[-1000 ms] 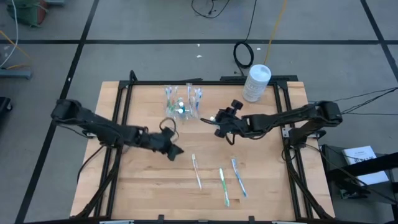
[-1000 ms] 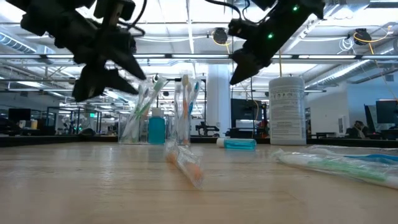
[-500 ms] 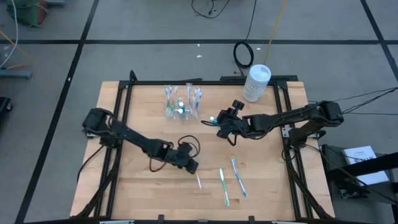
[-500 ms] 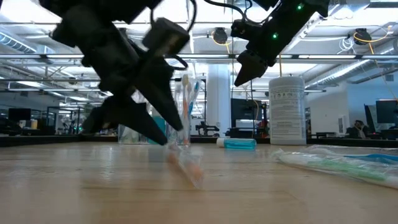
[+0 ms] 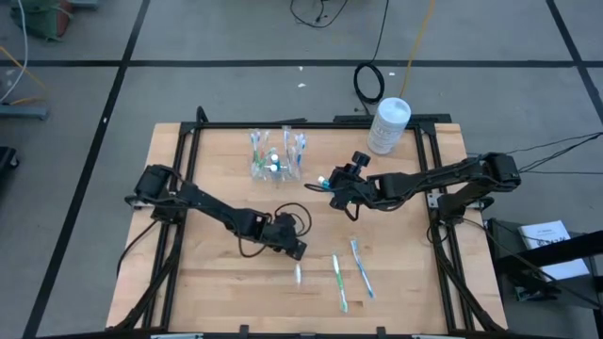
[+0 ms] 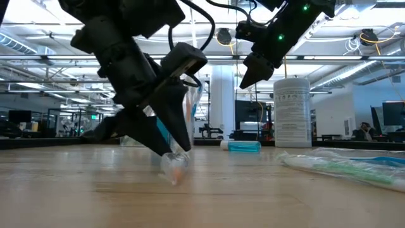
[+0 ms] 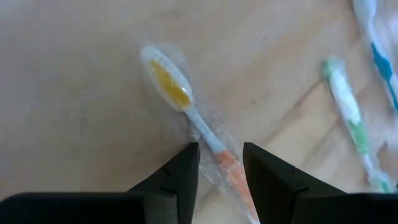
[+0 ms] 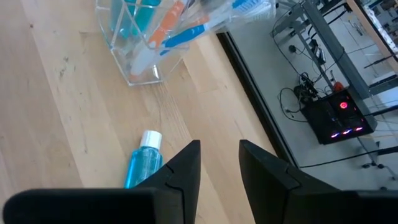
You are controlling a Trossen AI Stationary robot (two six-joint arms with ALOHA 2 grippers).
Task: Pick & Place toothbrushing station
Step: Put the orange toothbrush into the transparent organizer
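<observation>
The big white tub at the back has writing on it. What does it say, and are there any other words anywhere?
White tub: it has lines of print on its label, too small to read.
White box on the floor beside the table: dark print, too small to read.
No other words show.

The left gripper (image 6: 166,151) is hiding much of the toothbrushing station (image 6: 190,120) in the low view. The wrapped toothbrush (image 7: 194,121) is running off the left wrist picture's edge, its handle end unseen.

Grey floor (image 5: 236,38) with dark seam lines; cables (image 5: 372,80) trailing behind wooden desk (image 5: 226,282). Beyond: white pillar (image 6: 221,101), ceiling strip lights (image 6: 209,12), distant workstations.
</observation>
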